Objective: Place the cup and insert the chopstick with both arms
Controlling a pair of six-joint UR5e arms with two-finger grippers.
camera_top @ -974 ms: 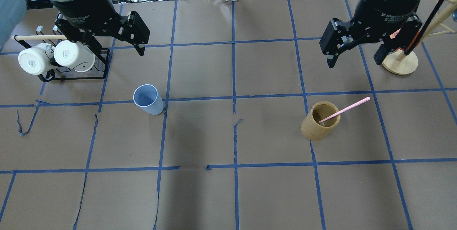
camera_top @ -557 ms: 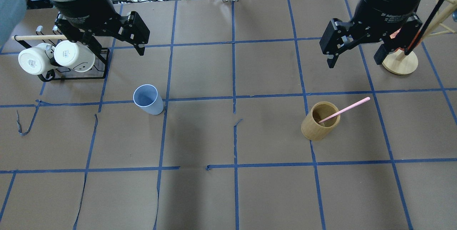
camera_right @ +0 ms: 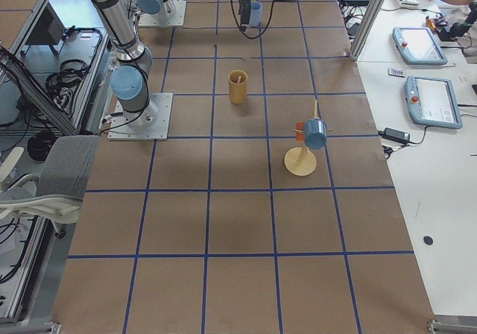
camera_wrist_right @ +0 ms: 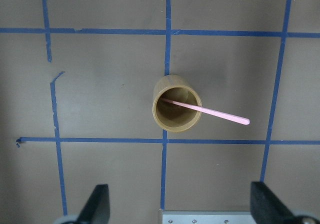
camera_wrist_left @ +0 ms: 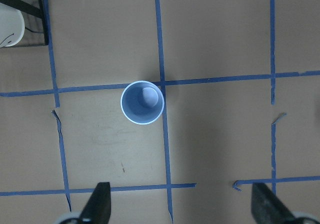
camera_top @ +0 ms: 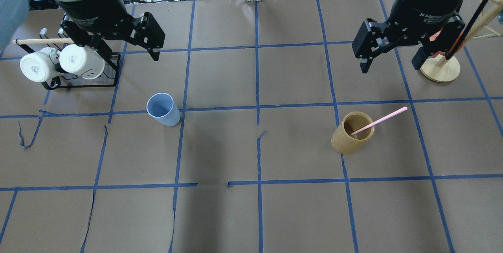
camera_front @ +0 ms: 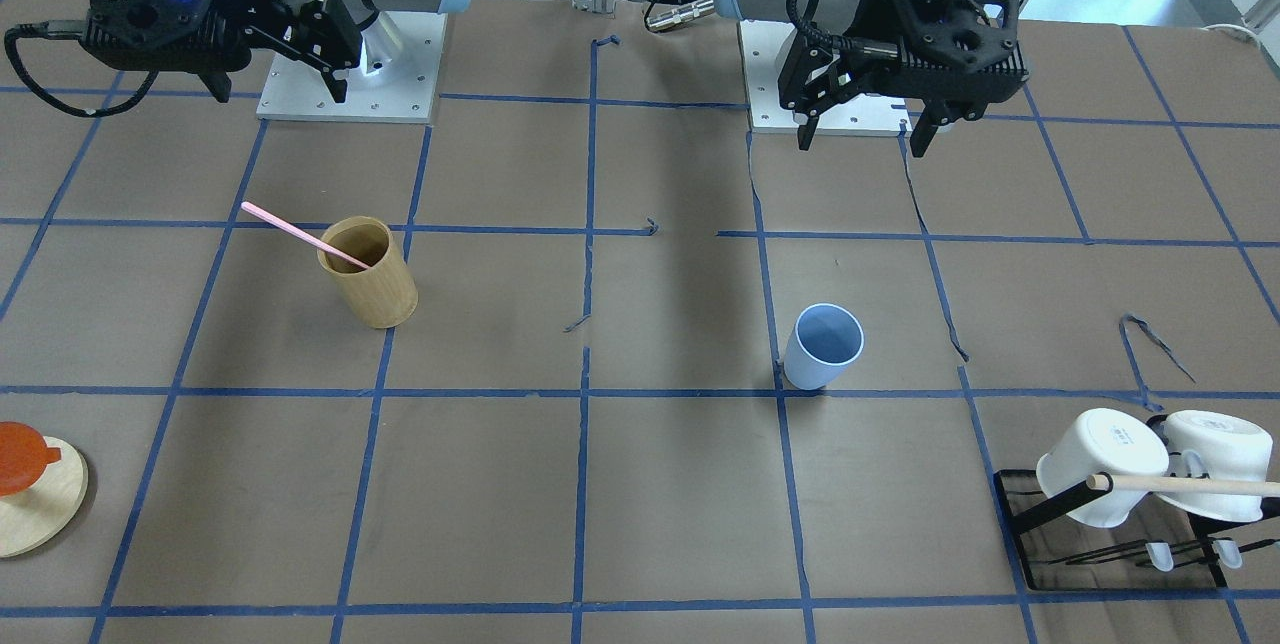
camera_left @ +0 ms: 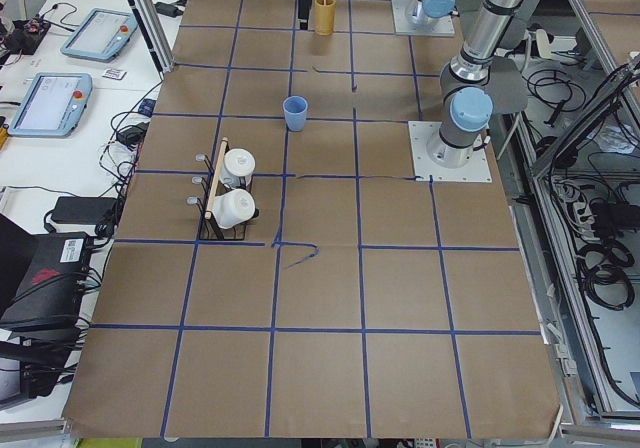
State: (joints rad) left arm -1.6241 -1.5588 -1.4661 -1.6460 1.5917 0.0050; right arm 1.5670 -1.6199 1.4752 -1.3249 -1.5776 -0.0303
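Front-facing: the cup [camera_front: 822, 346] stands upright, well to the robot's left of the bamboo cup [camera_front: 370, 274]. The left gripper [camera_front: 860, 139] hangs above, spread and empty.

Overhead: the chopstick [camera_top: 383, 119] leans in the bamboo cup, its free end toward the nearer right gripper [camera_top: 390, 68], likewise spread and empty.

Right wrist: the stick's long axis runs nearly along the finger line, so a wrist turn looks needed.

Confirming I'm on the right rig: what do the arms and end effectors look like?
The left arm and right arm are silver-grey tubes with light blue joint caps. The left end effector and right end effector are black, two-fingered, with white lettering on the wrist. Black cables loop at each wrist; a blue light glows on the right one's housing.
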